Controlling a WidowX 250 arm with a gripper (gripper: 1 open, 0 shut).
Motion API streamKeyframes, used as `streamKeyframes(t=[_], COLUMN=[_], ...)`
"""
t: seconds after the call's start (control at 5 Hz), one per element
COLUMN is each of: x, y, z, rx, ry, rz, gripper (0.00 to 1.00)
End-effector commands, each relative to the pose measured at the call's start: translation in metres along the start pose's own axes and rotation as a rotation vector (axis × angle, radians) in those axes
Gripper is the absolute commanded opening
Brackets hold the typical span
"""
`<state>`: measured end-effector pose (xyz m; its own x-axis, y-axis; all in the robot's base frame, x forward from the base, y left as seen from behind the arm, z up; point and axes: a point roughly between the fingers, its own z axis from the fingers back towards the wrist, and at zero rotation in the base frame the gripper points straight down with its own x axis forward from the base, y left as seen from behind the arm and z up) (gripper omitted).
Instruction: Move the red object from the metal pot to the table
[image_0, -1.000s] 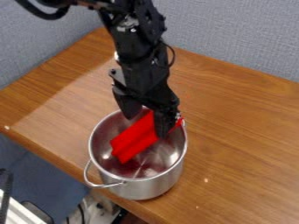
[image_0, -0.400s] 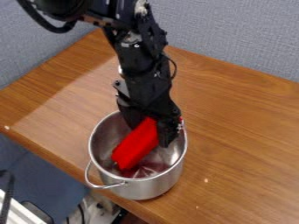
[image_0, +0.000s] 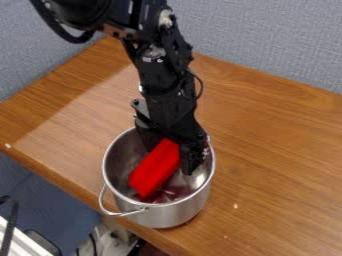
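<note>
The metal pot (image_0: 123, 201) stands on the brown table (image_0: 80, 95) close to its front edge. Inside the pot the red object (image_0: 155, 170) lies slanted, its lower end on the pot floor and its upper end toward the far rim. My gripper (image_0: 171, 142) reaches down into the pot from above. Its dark fingers (image_0: 195, 155) stand open on either side of the red object's upper end, and I see no squeeze on it. The arm hides the far rim of the pot.
The table's front edge runs diagonally just left of the pot, with the floor and some cables (image_0: 114, 240) below it. A blue-grey wall (image_0: 267, 40) lies behind the table. Bare tabletop extends to the left and right of the pot.
The gripper has come down deeper into the pot, over the red object's upper end. The red object lies a little lower and more lengthwise than a second ago.
</note>
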<state>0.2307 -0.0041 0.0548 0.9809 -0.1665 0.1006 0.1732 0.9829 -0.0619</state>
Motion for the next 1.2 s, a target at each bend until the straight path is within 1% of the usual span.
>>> streamKeyframes(t=[0.0,0.4,0.6,1.0], x=[0.006,0.008,0.008,0.009], y=[0.002,0.005,0.006,0.007], z=[0.000,-0.008,-0.009,0.004], rx=[0.008,0.000,-0.005,-0.005], ry=[-0.014,-0.004,-0.003,-0.005], rz=[0.001,0.007,0.011,0.030], gripper=[1.00,1.00,0.00,0.00])
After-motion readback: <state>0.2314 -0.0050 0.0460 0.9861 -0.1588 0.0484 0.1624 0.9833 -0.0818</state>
